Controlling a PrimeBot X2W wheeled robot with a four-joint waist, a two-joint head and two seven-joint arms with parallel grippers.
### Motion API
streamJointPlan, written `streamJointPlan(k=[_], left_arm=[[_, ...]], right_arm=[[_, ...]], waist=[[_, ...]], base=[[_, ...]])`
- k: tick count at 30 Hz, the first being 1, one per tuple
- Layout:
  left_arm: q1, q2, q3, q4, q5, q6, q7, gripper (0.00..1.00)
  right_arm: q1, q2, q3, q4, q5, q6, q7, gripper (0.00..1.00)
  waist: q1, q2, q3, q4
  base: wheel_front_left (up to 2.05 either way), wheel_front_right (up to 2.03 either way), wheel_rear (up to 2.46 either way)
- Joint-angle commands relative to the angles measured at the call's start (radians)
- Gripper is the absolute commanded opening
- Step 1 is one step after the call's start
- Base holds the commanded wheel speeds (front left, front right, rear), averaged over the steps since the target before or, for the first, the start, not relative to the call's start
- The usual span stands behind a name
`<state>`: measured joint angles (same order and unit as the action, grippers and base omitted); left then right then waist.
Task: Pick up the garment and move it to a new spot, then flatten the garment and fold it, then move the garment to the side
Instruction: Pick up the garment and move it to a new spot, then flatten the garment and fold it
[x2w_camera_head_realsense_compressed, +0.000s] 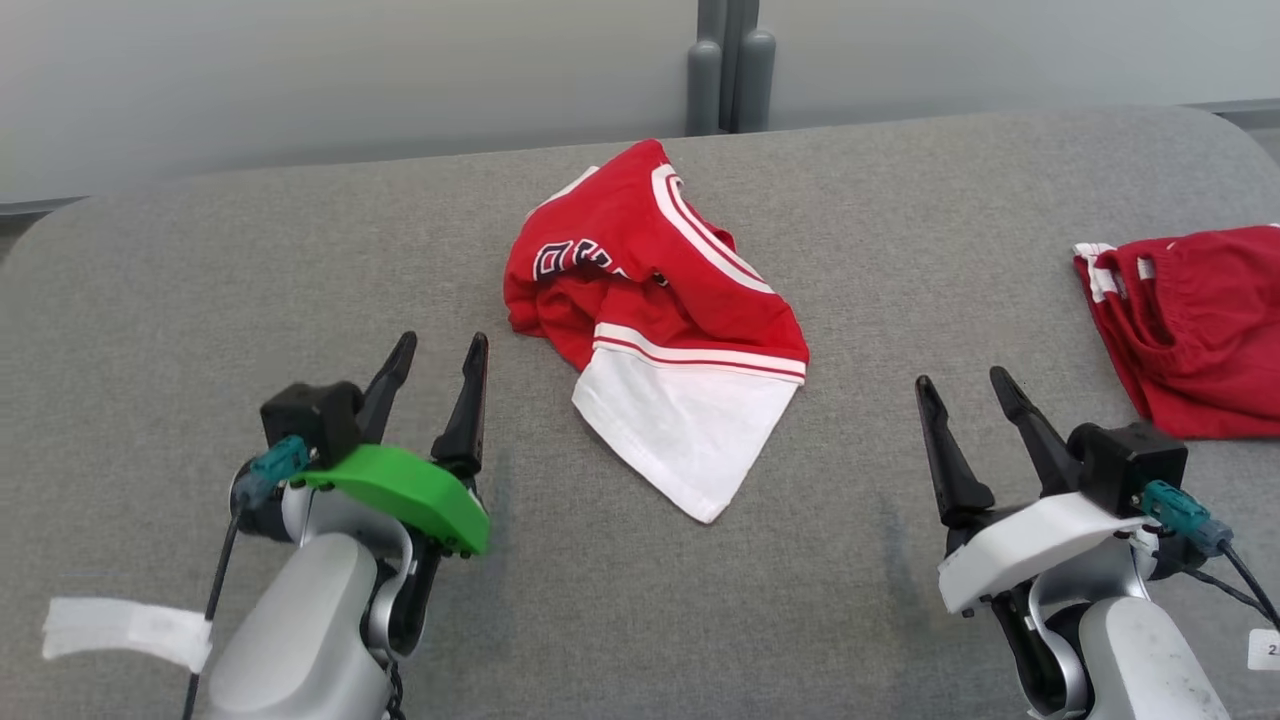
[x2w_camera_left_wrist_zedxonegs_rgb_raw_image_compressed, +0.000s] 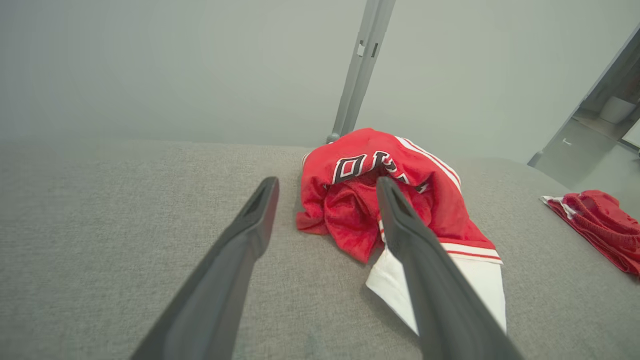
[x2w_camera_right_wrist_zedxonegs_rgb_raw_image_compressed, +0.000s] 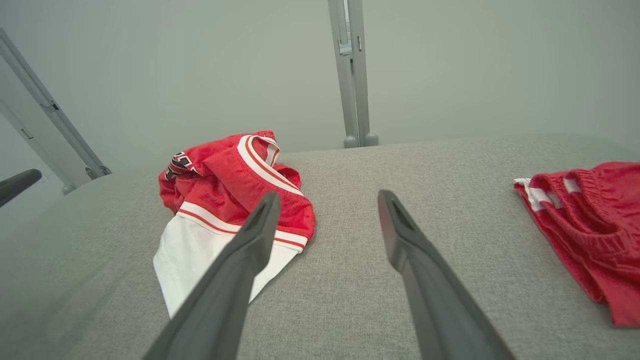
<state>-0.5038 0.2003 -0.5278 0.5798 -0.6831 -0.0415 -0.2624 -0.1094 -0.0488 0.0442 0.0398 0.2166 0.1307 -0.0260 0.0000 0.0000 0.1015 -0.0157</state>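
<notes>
A crumpled red-and-white garment (x2w_camera_head_realsense_compressed: 650, 310) lies heaped at the middle of the grey table (x2w_camera_head_realsense_compressed: 200, 300), while the left gripper (x2w_camera_head_realsense_compressed: 442, 342) and right gripper (x2w_camera_head_realsense_compressed: 961, 378) hang over the table's near side, fingers spread and empty, and a second red cloth (x2w_camera_head_realsense_compressed: 1200, 320) rests at the table's right edge.

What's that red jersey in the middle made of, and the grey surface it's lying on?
The red jersey: likely thin sports mesh, slightly shiny, by its fine dimpled texture and soft crumpling. The grey surface: seemingly woven upholstery fabric, matte, by its heathered weave.
</notes>
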Motion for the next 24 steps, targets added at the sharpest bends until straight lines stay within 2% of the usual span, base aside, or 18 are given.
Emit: streamJointPlan(k=[1, 7, 13, 24], left_arm=[[0.040, 0.002, 0.011, -0.026, 0.012, 0.012, -0.003, 1.00], [0.195, -0.002, 0.068, -0.166, 0.044, 0.053, -0.002, 1.00], [0.293, -0.012, 0.103, -0.266, 0.076, 0.076, -0.002, 1.00], [0.342, -0.035, 0.106, -0.313, 0.098, 0.070, -0.002, 1.00]], right_arm=[[0.007, -0.003, 0.002, 0.011, 0.005, 0.000, 0.006, 1.00], [-0.010, -0.003, 0.028, 0.079, 0.017, 0.000, 0.029, 1.00], [-0.046, -0.004, 0.068, 0.202, 0.043, 0.000, 0.045, 1.00], [-0.206, -0.004, 0.067, 0.535, 0.058, 0.000, 0.002, 1.00]], waist=[[0.0000, 0.0000, -0.023, 0.030], [0.0000, 0.0000, -0.022, 0.051], [0.0000, 0.0000, -0.018, 0.080], [0.0000, 0.0000, -0.002, 0.184]], base=[[0.00, 0.00, 0.00], [0.00, 0.00, 0.00], [0.00, 0.00, 0.00], [0.00, 0.00, 0.00]])
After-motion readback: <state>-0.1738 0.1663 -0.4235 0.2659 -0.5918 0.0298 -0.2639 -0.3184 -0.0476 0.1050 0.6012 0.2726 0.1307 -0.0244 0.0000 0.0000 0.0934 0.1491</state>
